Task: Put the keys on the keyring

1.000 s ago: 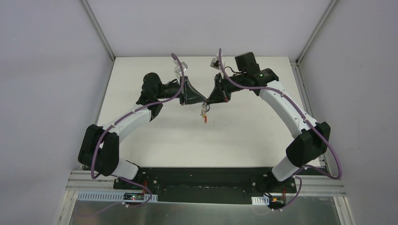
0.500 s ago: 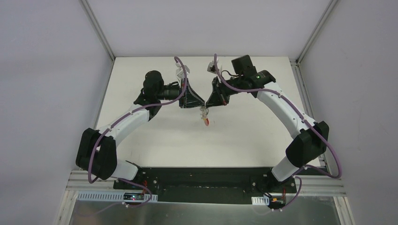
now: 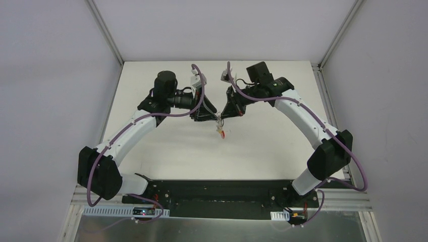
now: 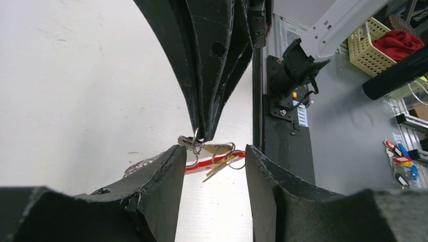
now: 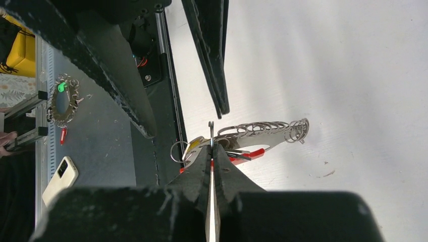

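The keyring (image 3: 220, 132) hangs above the white table (image 3: 166, 151), under the two grippers, which meet mid-table. Its red band (image 5: 254, 153), row of silver wire loops (image 5: 262, 128) and yellowish tag (image 5: 194, 146) show in the right wrist view. My right gripper (image 5: 211, 147) is shut on a thin silver ring at the bunch's top; it also shows in the top view (image 3: 225, 115). My left gripper (image 4: 213, 149) is open, its fingers either side of the hanging bunch (image 4: 214, 162), and shows from above (image 3: 211, 117). No separate black-headed key shows clearly.
Enclosure walls stand on the left, right and back of the table. The black base rail (image 3: 217, 189) runs along the near edge. Off the table, a yellow basket with red cloth (image 4: 376, 48) and a phone (image 5: 60, 174) lie beyond that edge.
Both grippers have shifted slightly nearer with the keyring between them. The left wrist has rotated and its elbow has swung out to the left.
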